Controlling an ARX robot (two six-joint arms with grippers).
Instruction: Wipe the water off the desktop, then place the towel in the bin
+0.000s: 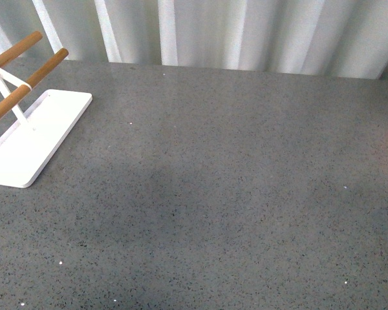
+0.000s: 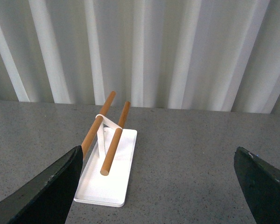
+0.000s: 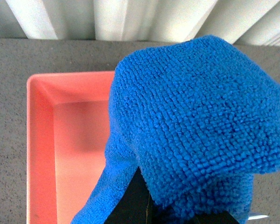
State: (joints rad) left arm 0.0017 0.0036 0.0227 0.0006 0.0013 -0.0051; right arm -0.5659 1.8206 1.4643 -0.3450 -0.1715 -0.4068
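Observation:
The bright blue nubbly towel (image 3: 196, 121) fills much of the right wrist view, bunched over my right gripper (image 3: 172, 214), which is shut on it. The towel hangs above a red-orange rectangular bin (image 3: 60, 154) that stands on the dark-grey speckled desktop (image 3: 9, 60). The bin's bare floor shows beside the towel. My left gripper (image 2: 161, 186) is open and empty, its dark fingers (image 2: 46, 196) wide apart above the desktop (image 2: 186, 158). In the front view the desktop (image 1: 233, 194) shows with neither arm, towel nor bin in it.
A white rack base (image 1: 32, 139) with two wooden rails (image 1: 26, 93) stands at the desktop's far left; it also shows in the left wrist view (image 2: 107, 179). White pleated curtain (image 1: 246, 32) runs along the desktop's far edge.

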